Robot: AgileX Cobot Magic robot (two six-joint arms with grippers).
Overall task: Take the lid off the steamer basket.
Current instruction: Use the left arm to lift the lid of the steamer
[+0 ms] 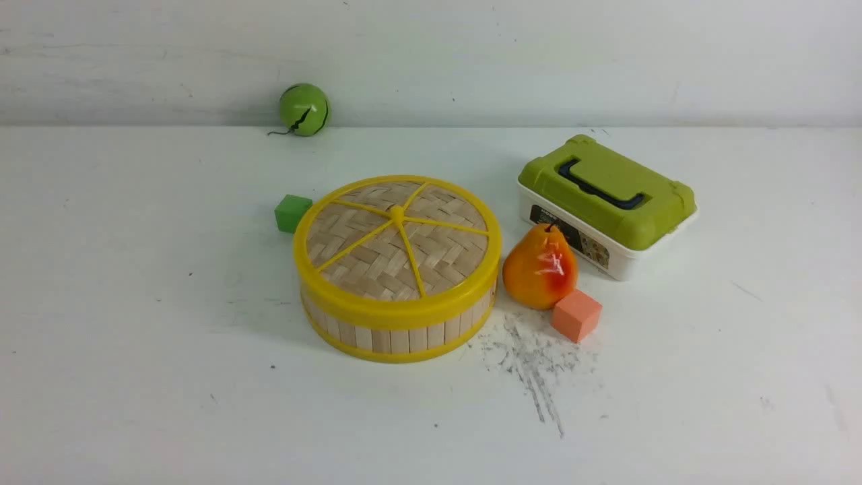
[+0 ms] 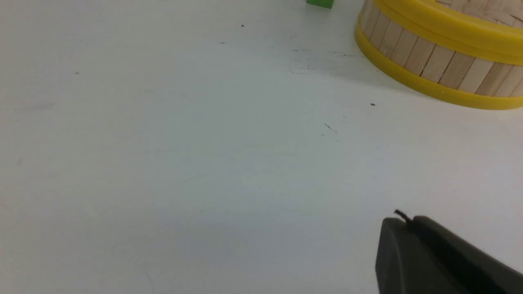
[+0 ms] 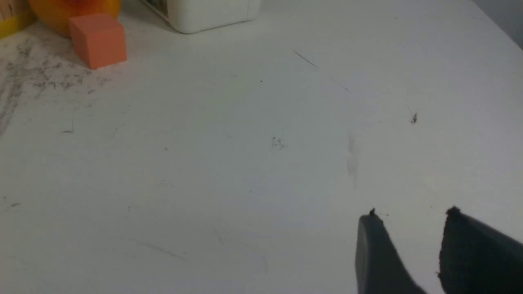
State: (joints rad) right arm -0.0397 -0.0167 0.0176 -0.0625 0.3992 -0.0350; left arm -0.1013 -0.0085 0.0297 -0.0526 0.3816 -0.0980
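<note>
The steamer basket [image 1: 397,333] stands mid-table, a round shallow drum with pale slat walls and yellow rims. The lid [image 1: 397,242], woven bamboo with a yellow rim, yellow spokes and a small centre knob, sits flat on top of it. Neither arm shows in the front view. In the left wrist view my left gripper [image 2: 402,222] is shut on nothing, low over bare table, well short of the basket [image 2: 433,61]. In the right wrist view my right gripper [image 3: 410,218] is open with bare table between its fingers; the basket shows only as a yellow sliver [image 3: 12,18].
A pear [image 1: 540,267] and an orange cube [image 1: 576,314] sit right of the basket. Behind them is a white box with an olive-green lid [image 1: 606,202]. A green cube [image 1: 292,212] touches the basket's far left side. A green ball [image 1: 304,109] lies by the back wall.
</note>
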